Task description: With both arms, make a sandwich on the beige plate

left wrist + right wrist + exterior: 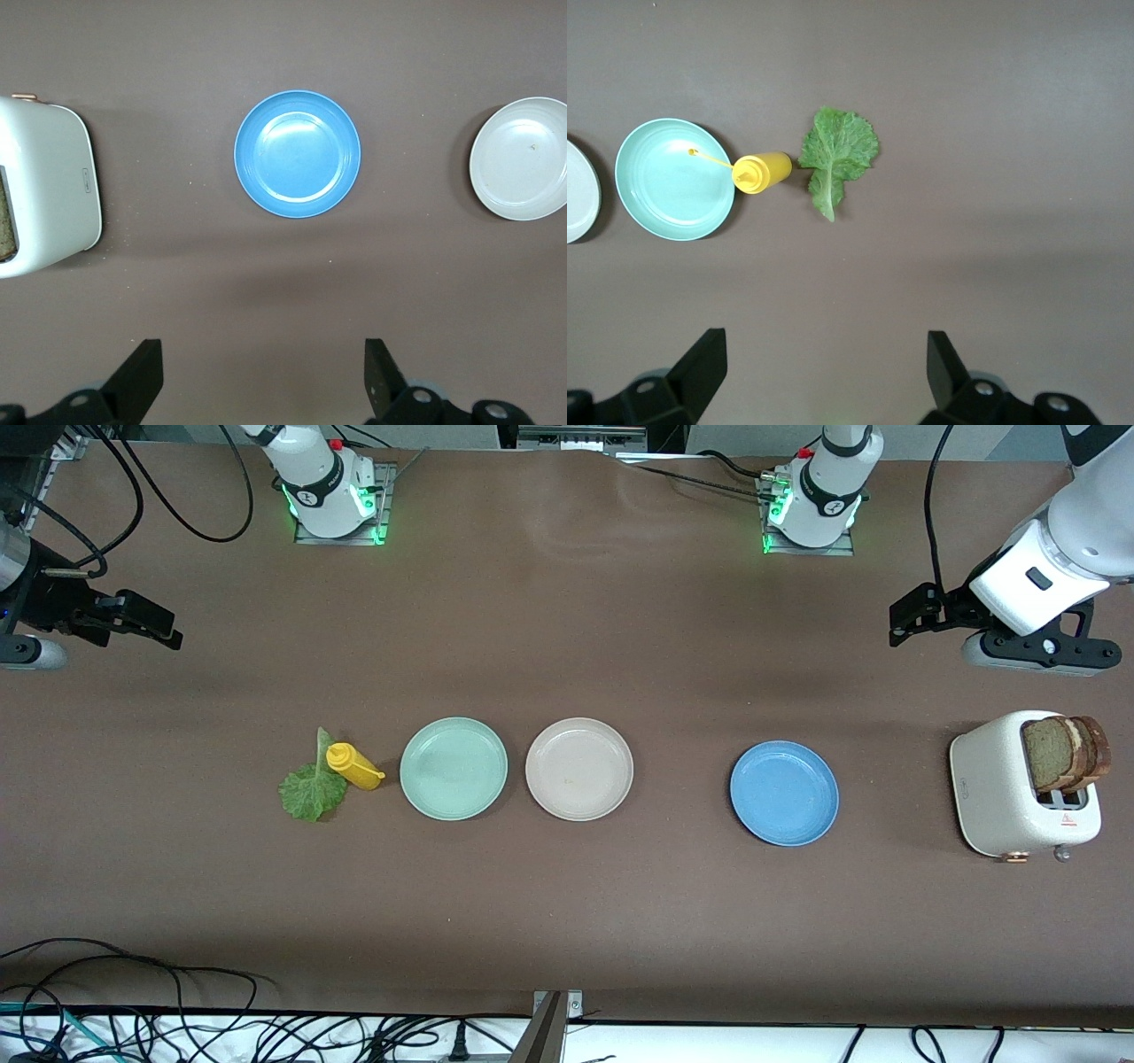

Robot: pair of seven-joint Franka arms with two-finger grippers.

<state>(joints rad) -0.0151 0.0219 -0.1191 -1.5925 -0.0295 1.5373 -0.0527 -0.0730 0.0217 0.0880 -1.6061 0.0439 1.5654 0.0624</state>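
Brown table [567,629]: beige plate [579,769] flat between mint and blue plates, well apart from both spread-fingered grippers, left gripper [905,622] and right gripper [146,622], hovering near the table's ends.

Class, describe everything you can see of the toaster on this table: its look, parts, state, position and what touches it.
The toaster is cream-white with rounded corners and a smooth, slightly speckled shell. It stands upright on the brown table at the left arm's end, past the blue plate. Two brown bread slices stick up from its top slots. A small knob and lever show at its lower edge, with a small label nearby. No gripper touches it.
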